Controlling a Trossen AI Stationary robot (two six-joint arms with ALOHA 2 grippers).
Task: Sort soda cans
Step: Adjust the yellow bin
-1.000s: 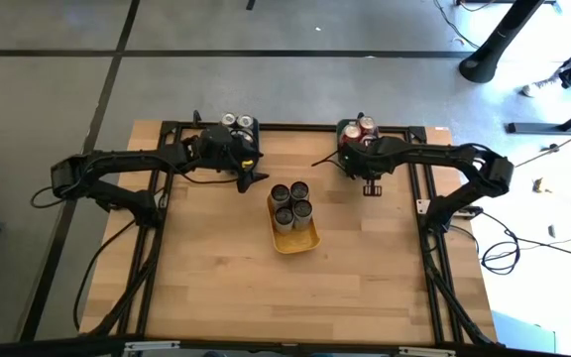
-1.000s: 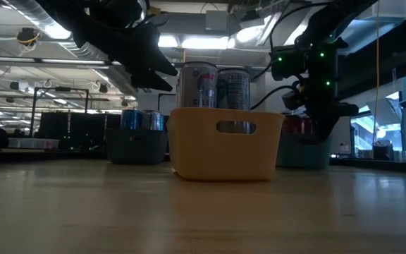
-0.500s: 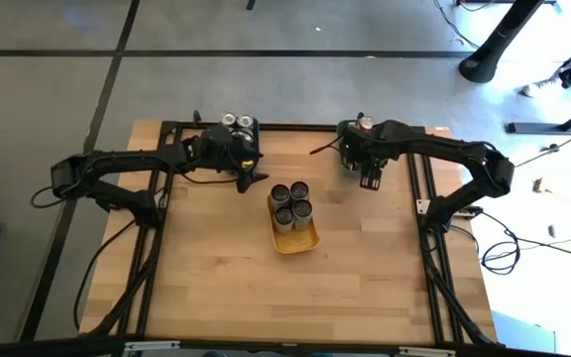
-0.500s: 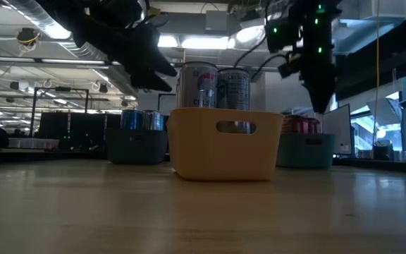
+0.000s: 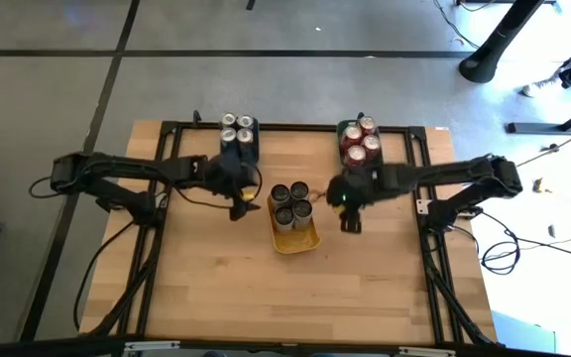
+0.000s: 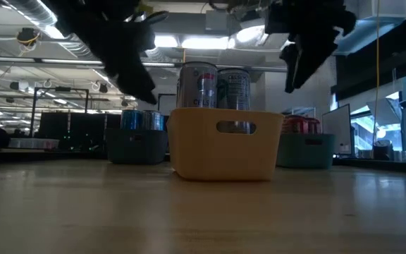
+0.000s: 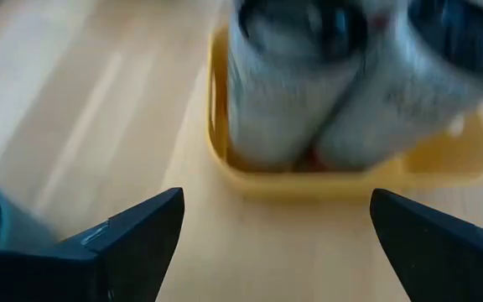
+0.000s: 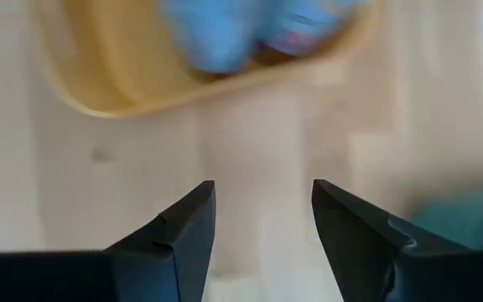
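Observation:
Several silver-grey soda cans (image 5: 291,201) stand upright in a yellow bin (image 5: 299,241) at mid-table. Dark cans (image 5: 237,128) fill a teal bin (image 5: 238,151) at the far edge, left of centre. Red cans (image 5: 361,138) fill a second teal bin (image 5: 345,159) to its right. My left gripper (image 5: 238,206) hovers just left of the yellow bin, wide open and holding nothing. The left wrist view shows the same open gripper (image 7: 276,195) facing the cans (image 7: 342,92). My right gripper (image 5: 347,220) hovers just right of the bin, open and holding nothing, as the right wrist view also shows (image 8: 262,184).
Black frame rails (image 5: 157,198) run along the table's left, right and far sides. Bare wooden tabletop (image 5: 285,297) stretches from the yellow bin to the near edge. Beyond the table lies a room with desks and ceiling lights (image 6: 41,28).
My right gripper has risen from the red cans' bin and swung toward the near edge, ending beside the yellow bin's right side. My left gripper has moved from beside the dark cans' bin toward the near edge, ending next to the yellow bin's left side. No can has moved.

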